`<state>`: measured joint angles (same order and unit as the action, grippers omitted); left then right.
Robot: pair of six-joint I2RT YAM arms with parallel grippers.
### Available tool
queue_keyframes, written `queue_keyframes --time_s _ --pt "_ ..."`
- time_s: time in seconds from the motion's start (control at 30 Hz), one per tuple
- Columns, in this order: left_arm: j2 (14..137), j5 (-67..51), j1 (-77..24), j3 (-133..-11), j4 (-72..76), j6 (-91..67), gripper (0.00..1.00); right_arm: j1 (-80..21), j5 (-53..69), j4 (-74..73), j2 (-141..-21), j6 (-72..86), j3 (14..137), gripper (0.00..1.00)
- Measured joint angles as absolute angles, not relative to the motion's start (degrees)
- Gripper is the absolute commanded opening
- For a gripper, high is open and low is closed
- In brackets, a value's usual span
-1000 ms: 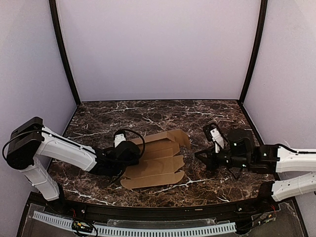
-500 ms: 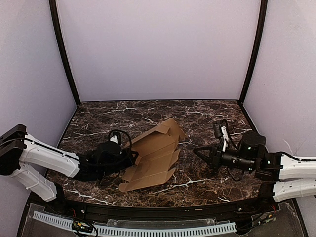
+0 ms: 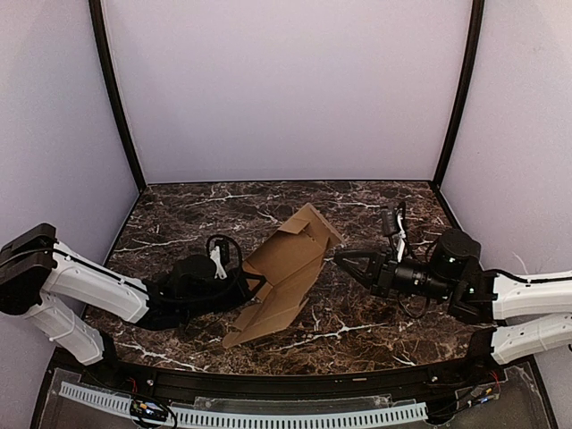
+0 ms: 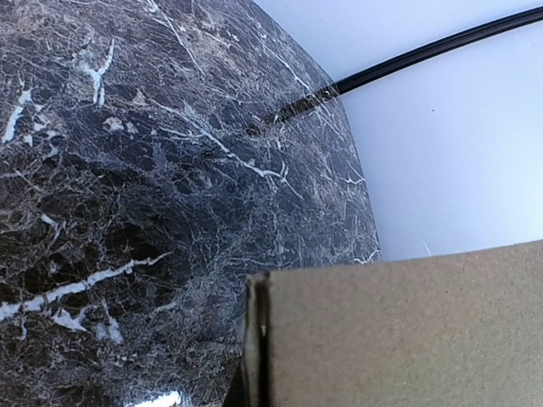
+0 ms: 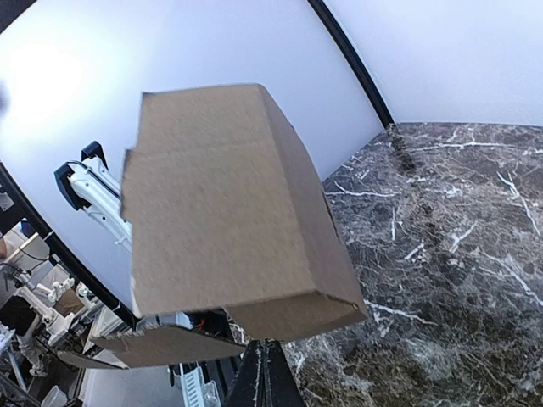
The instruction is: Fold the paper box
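Between my 2 grippers the paper box [image 3: 290, 268] stands tilted; it looks light, thin and easy to crease. My left gripper [image 3: 250, 288] pinches its left edge. My right gripper [image 3: 344, 261] is pressed together, empty.

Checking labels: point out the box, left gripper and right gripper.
box [image 3: 290, 264], top view, middle panel.
left gripper [image 3: 254, 288], top view, between fingertips.
right gripper [image 3: 341, 260], top view, between fingertips.

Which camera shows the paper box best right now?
Top external: the whole paper box shows there, tilted up off the table, with its outline and flaps readable. Left wrist catches only a blurred strip of its cardboard along the bottom of the frame. Right wrist sees it very close, mostly one broad panel, so the overall shape is hard to judge.
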<state>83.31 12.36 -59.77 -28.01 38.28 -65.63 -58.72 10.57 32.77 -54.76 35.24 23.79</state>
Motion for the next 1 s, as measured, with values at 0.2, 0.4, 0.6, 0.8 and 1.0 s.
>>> queue_keyframes --time_s 0.2,0.4,0.6,0.8,1.0 --pt "86.28 10.04 -59.77 -28.01 41.08 -66.43 0.01 -59.29 11.14 35.99 -56.53 35.05 26.50 0.00" --pt "87.00 8.75 -59.77 -28.05 43.20 -66.87 0.01 -59.75 9.72 36.36 -57.67 34.41 27.44 0.00" --pt "87.39 7.70 -59.77 -28.91 43.68 -66.87 0.01 -61.04 6.28 36.49 -60.36 33.78 28.40 0.00" --pt "87.42 6.98 -59.75 -29.54 44.07 -66.83 0.01 -62.87 2.33 35.77 -63.53 32.75 30.15 0.00" --pt "87.39 6.83 -59.68 -30.11 42.74 -65.32 0.01 -64.47 -1.21 34.63 -65.21 31.90 31.62 0.00"
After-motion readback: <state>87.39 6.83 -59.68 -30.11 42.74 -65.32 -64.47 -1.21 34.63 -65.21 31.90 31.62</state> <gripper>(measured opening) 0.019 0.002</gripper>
